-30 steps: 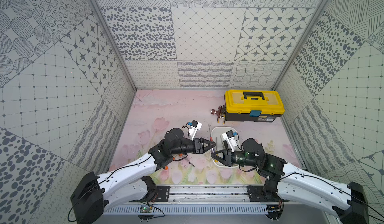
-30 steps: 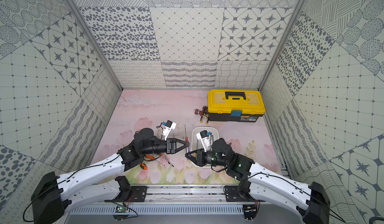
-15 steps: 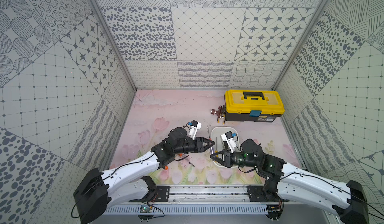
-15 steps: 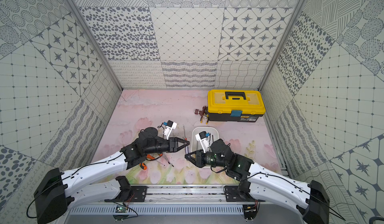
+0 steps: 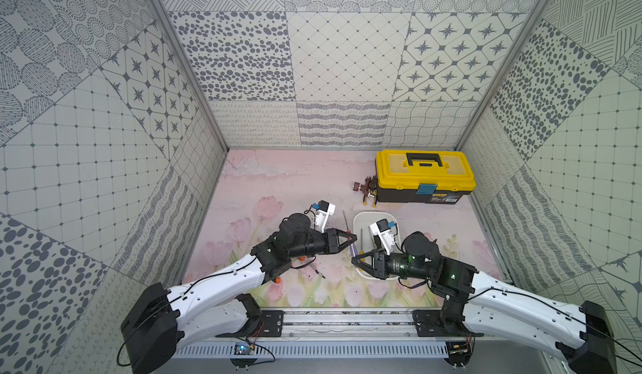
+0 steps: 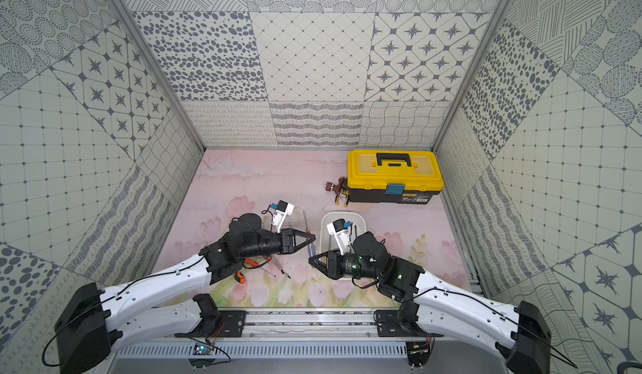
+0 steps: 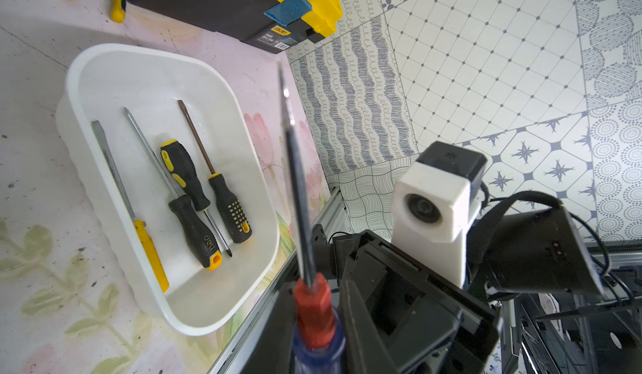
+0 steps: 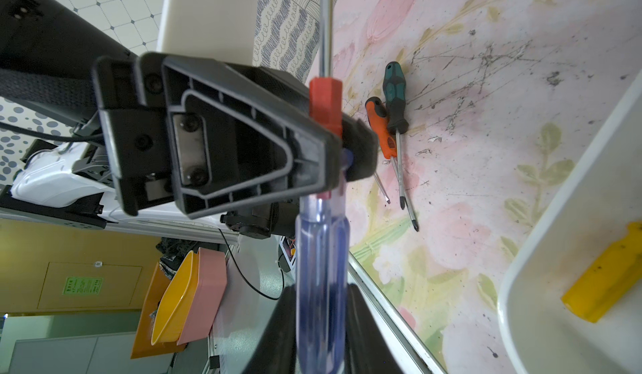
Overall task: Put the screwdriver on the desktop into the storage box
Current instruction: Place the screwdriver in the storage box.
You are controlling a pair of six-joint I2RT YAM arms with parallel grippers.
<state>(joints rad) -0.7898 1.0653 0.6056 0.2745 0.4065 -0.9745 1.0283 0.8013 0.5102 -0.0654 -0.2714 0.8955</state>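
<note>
Handover | my left gripper, apart moments ago, now clamps the screwdriver at its red collar | right gripper grips its blue handle | I judge one must let go before the box.

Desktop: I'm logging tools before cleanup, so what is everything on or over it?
Box: 1, white, mid desktop.
Boxed screwdrivers: 4, one yellow, three black-yellow handles, in box.
Blue screwdriver: 1, red collar, held above desktop beside box.
Loose screwdrivers: at least 2, orange and green handles, desktop left of box.
Toolbox: 1, yellow-black, far right.
Small tools: count unclear, yellow and dark red, beside toolbox.
Left fingers: black, shut on blue screwdriver's collar.
Right fingers: black, shut on its handle.
</note>
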